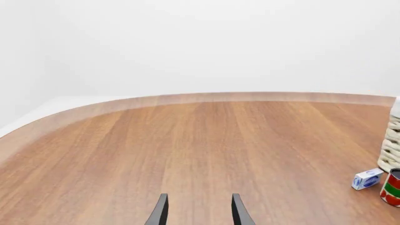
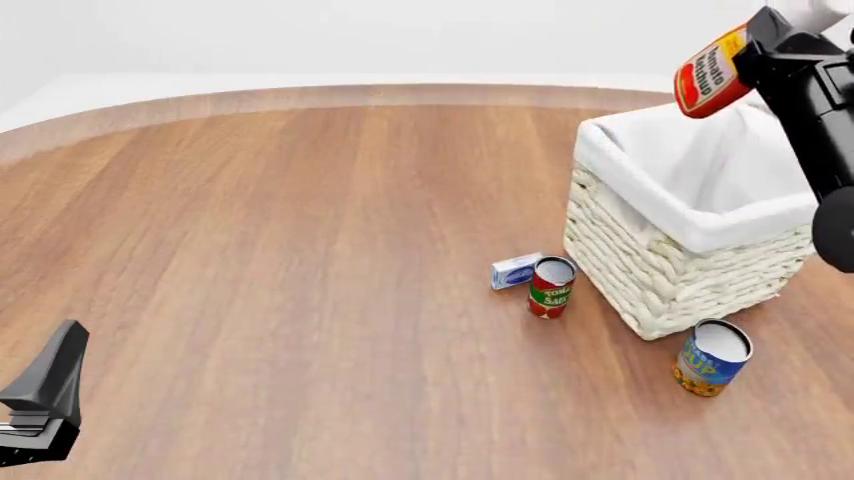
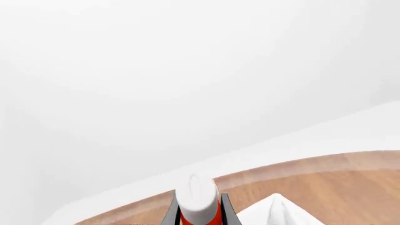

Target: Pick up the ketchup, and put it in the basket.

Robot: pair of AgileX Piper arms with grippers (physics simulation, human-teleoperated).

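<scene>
The ketchup (image 2: 710,74), a red bottle with a label, hangs tilted in the air above the far side of the basket (image 2: 667,280). My right gripper (image 2: 750,62) is shut on it. In the right wrist view the bottle's white cap (image 3: 196,201) sticks out between the fingers, with a corner of the basket's white liner (image 3: 275,213) below. The cream woven basket with its white cloth liner stands at the right of the table. My left gripper (image 1: 198,211) is open and empty, low over bare wood at the near left; it also shows in the front view (image 2: 47,385).
A red tomato can (image 2: 550,287) and a small blue-and-white box (image 2: 515,271) stand just left of the basket. A blue and yellow can (image 2: 711,358) stands in front of it. The can (image 1: 392,188) and box (image 1: 366,179) also show in the left wrist view.
</scene>
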